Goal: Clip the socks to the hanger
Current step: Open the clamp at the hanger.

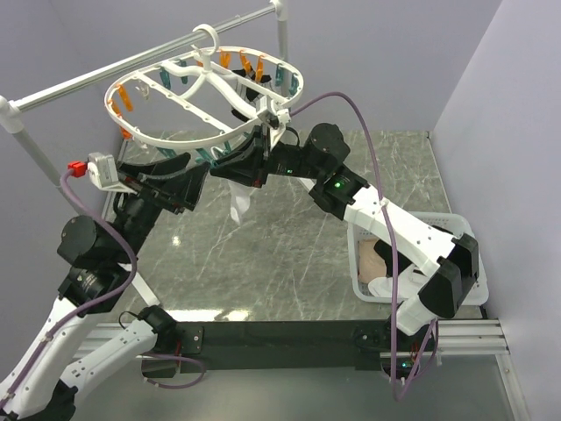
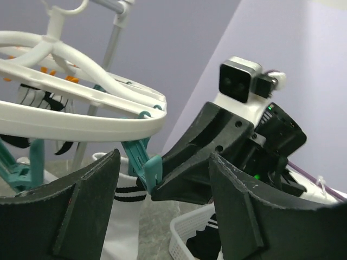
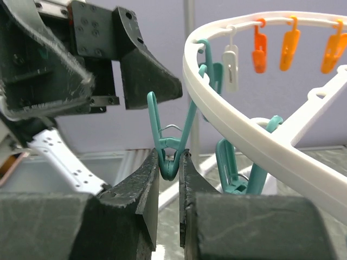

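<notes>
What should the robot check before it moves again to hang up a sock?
1. Right gripper pinching the teal clip: ok, its fingers squeeze the clip's narrow end.
2. Clip mouth open: not ok, only its handles spread in a V.
3. Sock inside that mouth: not ok, it is empty.
4. Left gripper holding a sock: not ok, its fingers stand wide apart.
5. White striped sock under the hanger rim already clipped: cannot tell, its top is hidden.
6. More socks waiting in the basket: ok, some lie inside.
</notes>
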Tool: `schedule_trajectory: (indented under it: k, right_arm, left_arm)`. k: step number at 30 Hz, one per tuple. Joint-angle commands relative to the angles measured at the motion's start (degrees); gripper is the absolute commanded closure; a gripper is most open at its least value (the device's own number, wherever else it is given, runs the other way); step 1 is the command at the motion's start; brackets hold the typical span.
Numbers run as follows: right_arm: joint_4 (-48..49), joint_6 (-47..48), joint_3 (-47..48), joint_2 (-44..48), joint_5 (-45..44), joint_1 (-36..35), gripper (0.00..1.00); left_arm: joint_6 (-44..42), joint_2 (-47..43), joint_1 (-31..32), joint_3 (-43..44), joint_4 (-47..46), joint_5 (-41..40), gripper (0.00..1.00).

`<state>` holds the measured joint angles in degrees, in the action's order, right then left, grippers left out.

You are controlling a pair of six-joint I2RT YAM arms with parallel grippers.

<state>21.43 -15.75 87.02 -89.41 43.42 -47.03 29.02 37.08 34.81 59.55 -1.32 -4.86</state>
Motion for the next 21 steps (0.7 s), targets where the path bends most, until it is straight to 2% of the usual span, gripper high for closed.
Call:
schedule_trajectory:
  k: [1,8,11,21]
  right_arm:
    - [3.4,-5.4,3.9,-0.6,4.8,-0.1,1.00]
    - [3.6,-10.3,3.9,0.1,7.1,0.1,1.00]
    - [4.6,-12.0,3.6,0.0,8.0,0.1,1.00]
    - [15.0,-29.2,0.9,-1.7,11.0,0.1,1.00]
  left_arm:
    - [-2.6,-1.0,0.1,-1.9,-3.7,5.7,0.28]
    - [-2.1,-3.1,0.1,-4.3,-3.8,5.0,0.30]
    - [-0.9,-4.9,0.1,-6.7,-6.8,6.4,0.30]
    - [4.0,-8.9,0.0,-11.6,-13.5,5.7,0.30]
